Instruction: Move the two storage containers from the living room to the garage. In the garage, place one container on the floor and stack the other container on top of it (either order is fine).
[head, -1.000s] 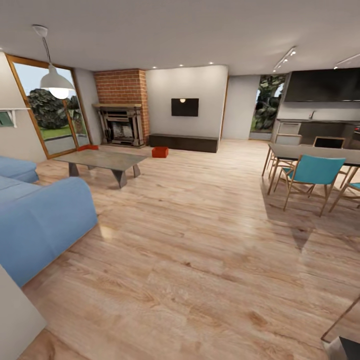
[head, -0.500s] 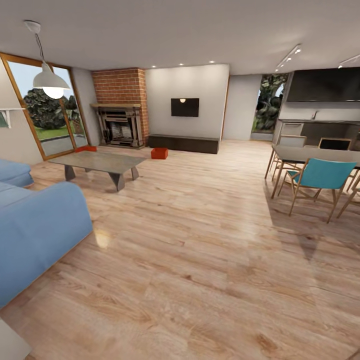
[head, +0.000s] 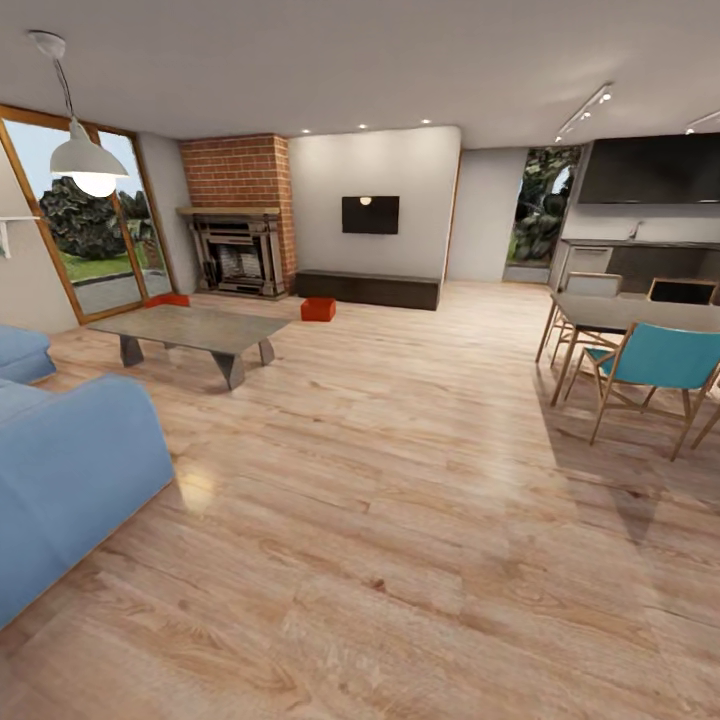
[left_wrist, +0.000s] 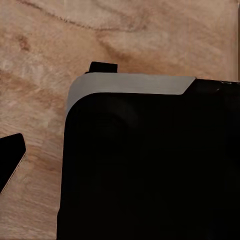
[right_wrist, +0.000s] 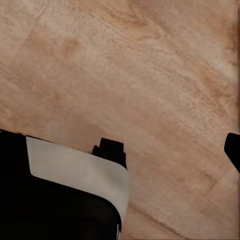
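Two orange-red storage containers sit on the living room's wood plank floor, far ahead of me. One container (head: 318, 309) lies in front of the low dark TV bench. The other container (head: 168, 300) is beside the glass doors, partly hidden behind the coffee table. In the left wrist view, a dark fingertip (left_wrist: 11, 159) stands at the picture's edge over bare planks. The right wrist view has a dark fingertip (right_wrist: 233, 149) at its edge too. Nothing is held between the fingers.
A blue sofa (head: 70, 470) is close on the left and a grey coffee table (head: 200, 330) stands beyond it. A dining table (head: 640, 312) with teal chairs (head: 655, 365) stands on the right. Between them a wide strip of floor runs toward the brick fireplace (head: 238, 215). My black base (left_wrist: 150, 170) shows below both wrists.
The whole head view has shifted: the sofa has slid slightly left, the dining chairs have drifted right. The containers have not moved.
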